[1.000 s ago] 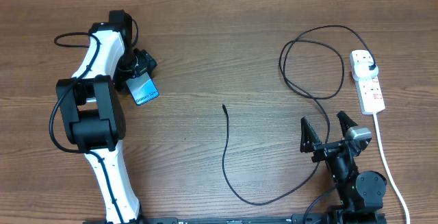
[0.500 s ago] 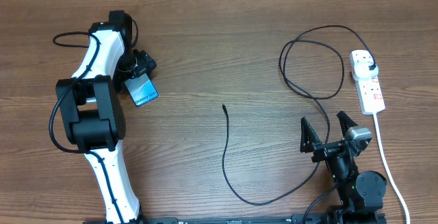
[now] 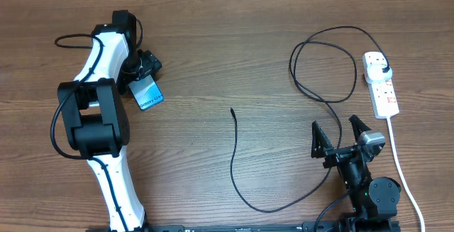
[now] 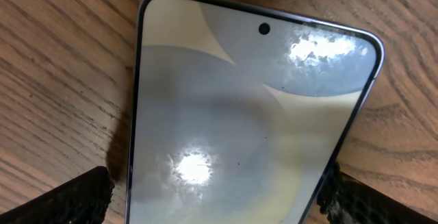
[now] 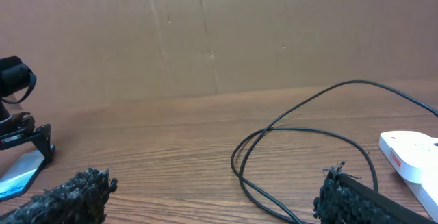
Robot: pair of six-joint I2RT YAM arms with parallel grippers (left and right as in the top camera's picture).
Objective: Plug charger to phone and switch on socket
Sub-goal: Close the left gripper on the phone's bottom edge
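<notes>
At the left of the brown wooden table (image 3: 213, 47), slim rectangular dark-framed phone (image 3: 147, 94) between the fingers of the left gripper (image 3: 145, 84). Near the right edge, white elongated power strip (image 3: 381, 84), the long thin black charger cable (image 3: 234, 154) plugged into its far end, looping left of it, then sweeping round to mid-table. Nearer than the strip and above the cable, right gripper (image 3: 333, 122), nothing between its fingers.
</notes>
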